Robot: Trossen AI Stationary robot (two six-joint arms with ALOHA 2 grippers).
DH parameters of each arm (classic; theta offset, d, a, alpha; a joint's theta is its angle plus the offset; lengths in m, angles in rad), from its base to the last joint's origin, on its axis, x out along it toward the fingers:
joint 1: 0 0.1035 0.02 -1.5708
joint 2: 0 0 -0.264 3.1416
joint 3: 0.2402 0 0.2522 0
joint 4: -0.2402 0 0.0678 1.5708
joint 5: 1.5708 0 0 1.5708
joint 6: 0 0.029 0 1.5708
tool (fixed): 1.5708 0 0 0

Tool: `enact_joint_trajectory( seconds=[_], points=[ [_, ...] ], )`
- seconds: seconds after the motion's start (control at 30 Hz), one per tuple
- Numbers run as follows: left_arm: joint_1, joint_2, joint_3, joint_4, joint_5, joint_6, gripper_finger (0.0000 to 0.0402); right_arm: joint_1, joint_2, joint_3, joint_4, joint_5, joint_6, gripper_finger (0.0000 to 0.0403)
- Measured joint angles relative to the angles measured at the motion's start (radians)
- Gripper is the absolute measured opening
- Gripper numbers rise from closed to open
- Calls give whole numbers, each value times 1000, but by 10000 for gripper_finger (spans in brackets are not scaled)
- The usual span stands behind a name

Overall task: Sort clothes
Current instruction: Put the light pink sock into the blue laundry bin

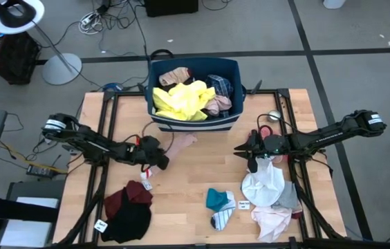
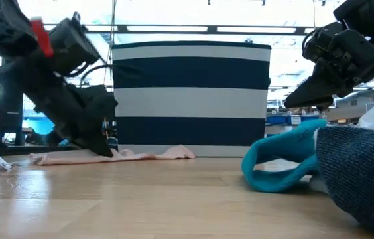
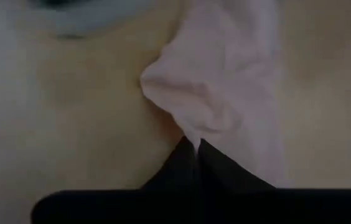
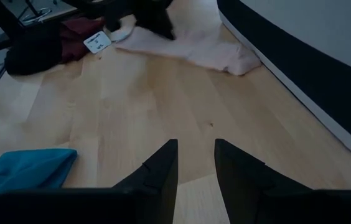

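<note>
While our left claw (image 3: 197,149) pinches just an edge of the pink garment (image 1: 181,143) lying on the bench (image 1: 195,180) before the bin (image 1: 193,93), lifting may slip it free; our right claw (image 4: 195,155) hovers open.

Striped navy bin (image 1: 193,117) on wooden table (image 1: 195,187).

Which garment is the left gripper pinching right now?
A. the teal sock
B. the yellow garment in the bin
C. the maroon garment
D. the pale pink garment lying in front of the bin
D: the left wrist view shows the left gripper with its fingers closed together on a fold of the pale pink garment, which lies on the table just in front of the bin.
</note>
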Motion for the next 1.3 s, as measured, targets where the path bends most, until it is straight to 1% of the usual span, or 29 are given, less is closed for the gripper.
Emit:
enact_joint_trajectory(
  seconds=[0.1,0.17,0.2,0.3,0.53,0.7,0.83,0.93,1.0,1.17,1.3],
  points=[
    [-5,-31,71,-23,86,138,5,0,0,0,-1,0,0,107],
    [-4,-54,139,-19,108,206,4,0,0,0,-1,0,1,107],
    [-3,-63,175,-46,110,235,3,0,1,0,-1,0,1,107],
    [-3,-74,311,-161,112,341,2,0,2,0,1,0,0,107],
    [47,-80,731,-477,95,632,1,0,7,0,7,0,0,107],
    [136,-81,1008,-580,47,833,1,0,7,1,19,0,0,107],
    [236,-81,1168,-586,21,970,0,0,7,1,21,0,-4,107],
    [319,-81,1248,-600,7,1030,0,0,7,1,21,0,-8,107],
    [375,-81,1277,-612,6,1034,0,0,7,1,21,0,-8,107],
    [499,-80,1284,-616,10,1035,0,0,7,1,20,0,-15,107],
    [580,-73,1258,-611,84,1026,2,0,7,1,20,0,-17,107]
  ],
)
